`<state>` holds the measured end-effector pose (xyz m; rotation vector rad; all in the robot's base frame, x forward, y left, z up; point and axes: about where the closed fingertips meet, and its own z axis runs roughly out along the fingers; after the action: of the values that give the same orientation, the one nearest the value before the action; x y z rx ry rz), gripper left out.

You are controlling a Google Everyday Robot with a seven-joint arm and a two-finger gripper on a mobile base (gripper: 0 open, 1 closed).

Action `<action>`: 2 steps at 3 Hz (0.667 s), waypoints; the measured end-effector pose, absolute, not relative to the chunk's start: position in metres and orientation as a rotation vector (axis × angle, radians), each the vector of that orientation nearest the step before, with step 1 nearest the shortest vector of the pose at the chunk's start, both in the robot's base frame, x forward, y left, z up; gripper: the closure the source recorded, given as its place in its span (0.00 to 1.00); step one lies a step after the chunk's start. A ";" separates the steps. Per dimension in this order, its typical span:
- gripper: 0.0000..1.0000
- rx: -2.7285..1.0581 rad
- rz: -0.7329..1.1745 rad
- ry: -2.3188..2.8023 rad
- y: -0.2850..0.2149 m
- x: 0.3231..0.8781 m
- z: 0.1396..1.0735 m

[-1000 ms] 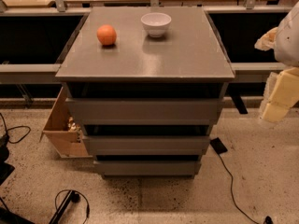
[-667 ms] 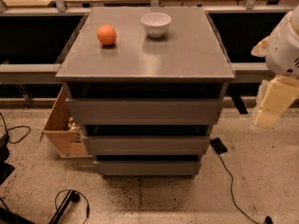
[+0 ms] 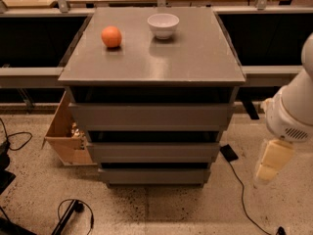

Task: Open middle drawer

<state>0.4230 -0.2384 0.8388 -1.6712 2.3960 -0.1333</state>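
A grey cabinet stands in the middle of the view with three stacked flat drawer fronts. The middle drawer is the medium front between the tall top front and the small bottom front. All three fronts look pushed in. My gripper is a cream-coloured piece hanging below the white arm at the right edge. It points down at about the height of the middle drawer, well to the right of the cabinet and apart from it.
An orange and a white bowl sit on the cabinet top. A cardboard box leans against the cabinet's left side. Cables and a small black object lie on the speckled floor. Dark shelving runs behind.
My arm and gripper have moved down and a little to the left, from beside the top drawer to beside the middle drawer. The drawers have not moved.
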 end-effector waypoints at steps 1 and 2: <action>0.00 -1.639 -0.107 2.400 -0.255 0.419 0.773; 0.00 -1.639 -0.127 2.401 -0.254 0.418 0.775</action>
<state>0.4183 -0.2538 0.7745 -1.6394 2.4008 -0.1265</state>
